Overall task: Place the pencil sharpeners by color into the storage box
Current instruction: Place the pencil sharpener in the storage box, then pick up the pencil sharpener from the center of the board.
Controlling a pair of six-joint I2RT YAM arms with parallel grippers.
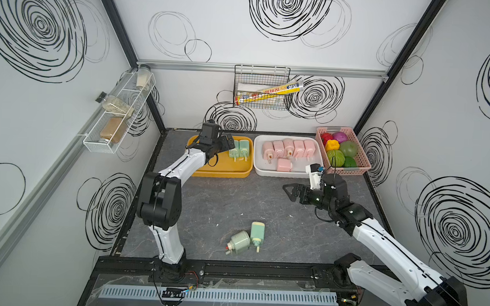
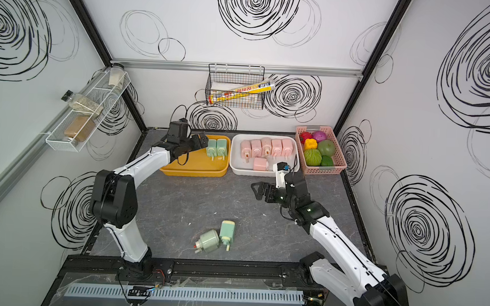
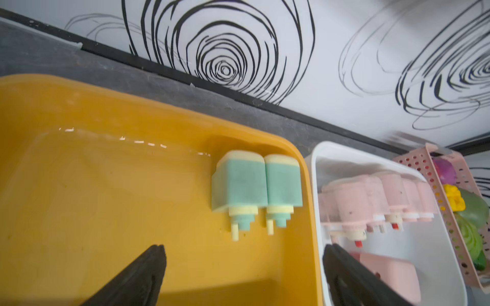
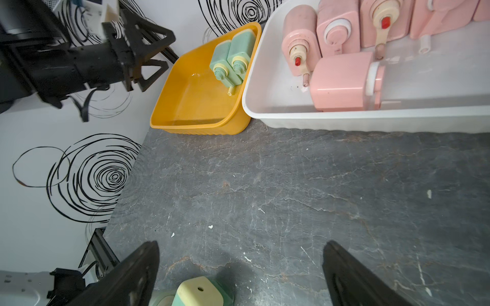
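The left tool point(image 1: 227, 144) hangs over the yellow tray point(image 1: 221, 172), jaws spread wide and holding nothing. The two trayed green sharpeners point(image 1: 244, 148) stand side by side against that tray's far wall, just beyond the tool's tips. In the left wrist view they sit ahead of the gap between the fingers point(image 3: 143, 273), touching neither.

The right tool point(image 1: 289, 192) is likewise wide and empty, over bare tabletop point(image 1: 221, 203) well apart from the yellow tray. The two loose green sharpeners point(image 1: 257, 232) lie touching each other on the tabletop, well in front of the yellow tray and nearer the right tool than the left. The six pink sharpeners point(image 1: 288, 147) are in the white tray point(image 1: 277, 173) just beside the yellow tray, five in a row and one on its side in front of them.

In both top views the left tool and its wrist cover the yellow tray's far corner and part of one trayed sharpener. The left wrist view is smeared, so the pink ones blur together. The right wrist view cuts off a loose sharpener at the frame edge, with only its cream end showing between the fingers.
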